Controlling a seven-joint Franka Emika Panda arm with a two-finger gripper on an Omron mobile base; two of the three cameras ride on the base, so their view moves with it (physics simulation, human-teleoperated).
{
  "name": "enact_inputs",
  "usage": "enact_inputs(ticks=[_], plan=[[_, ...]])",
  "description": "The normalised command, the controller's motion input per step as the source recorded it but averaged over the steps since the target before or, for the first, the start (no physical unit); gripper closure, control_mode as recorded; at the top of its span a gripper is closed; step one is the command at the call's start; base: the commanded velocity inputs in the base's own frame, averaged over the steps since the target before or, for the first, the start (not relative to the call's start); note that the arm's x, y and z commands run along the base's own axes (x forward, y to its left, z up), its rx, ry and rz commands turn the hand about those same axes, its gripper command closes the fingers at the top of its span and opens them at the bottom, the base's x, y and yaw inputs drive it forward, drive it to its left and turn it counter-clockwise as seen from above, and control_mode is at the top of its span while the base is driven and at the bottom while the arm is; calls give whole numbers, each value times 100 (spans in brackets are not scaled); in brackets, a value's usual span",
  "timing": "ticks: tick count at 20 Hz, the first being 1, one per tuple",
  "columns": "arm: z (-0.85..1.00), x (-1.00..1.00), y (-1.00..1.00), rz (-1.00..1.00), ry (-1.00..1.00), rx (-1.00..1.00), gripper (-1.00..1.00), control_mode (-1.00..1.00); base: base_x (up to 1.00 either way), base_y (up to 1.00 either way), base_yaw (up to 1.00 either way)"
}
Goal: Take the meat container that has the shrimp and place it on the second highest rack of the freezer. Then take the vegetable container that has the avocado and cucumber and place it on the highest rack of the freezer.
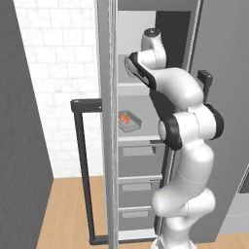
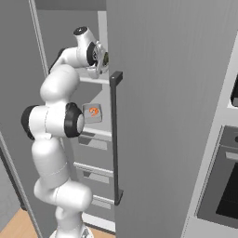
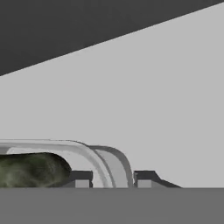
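Hand view first: the tool (image 3: 112,181) sits right over the rounded corner of the veg tray (image 3: 103,159), its 2 dark fingertips (image 3: 81,179) standing either side of the grey rim with a clear gap between them. The jaws are parted a little and straddle that rim; whether the pads actually touch it I cannot tell. Just left of the tool, inside the tray, lies the cucumber (image 3: 30,169), a dark mottled green lump that runs off the frame edge. Beyond the tool there is only the pale freezer wall, with a dark band above it.

From the base cameras, the arm (image 1: 187,160) climbs in front of the open freezer (image 1: 133,170) and bends its wrist in at the top rack (image 1: 132,84). The tool itself shows there, plainly from the right side, but how it meets the rim is not clear, so the hand view is all we have for the grip.

Below the tool, on the 2nd rack (image 1: 136,138), sits the meat tray (image 1: 129,121), with the orange shrimp (image 1: 124,118) inside it. From the right side the same tray (image 2: 92,113) and shrimp (image 2: 94,111) show just past the elbow. Under that rack come the grey drawers (image 1: 138,185). The door (image 2: 176,116) stands swung open to the right of the tool, its dark bar handle (image 2: 115,139) running down its edge.
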Motion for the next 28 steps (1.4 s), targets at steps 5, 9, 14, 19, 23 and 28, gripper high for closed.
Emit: enact_inputs(ticks=[5, 9, 14, 19, 23, 28], plan=[[-2, -18, -11, 0, -15, 0, -100, -100, 0, 0, 0], [9, -67, -11, 0, -35, 0, -100, -100, 0, 0, 0], [12, -94, -14, 0, -27, 0, -100, -100, 0, 0, 0], [1, -100, -3, 0, -16, 1, -100, -100, 0, 0, 0], [15, -100, 0, 0, -10, 2, -100, -100, 0, 0, 0], [46, -100, 0, 0, -2, 3, -100, -100, 0, 0, 0]])
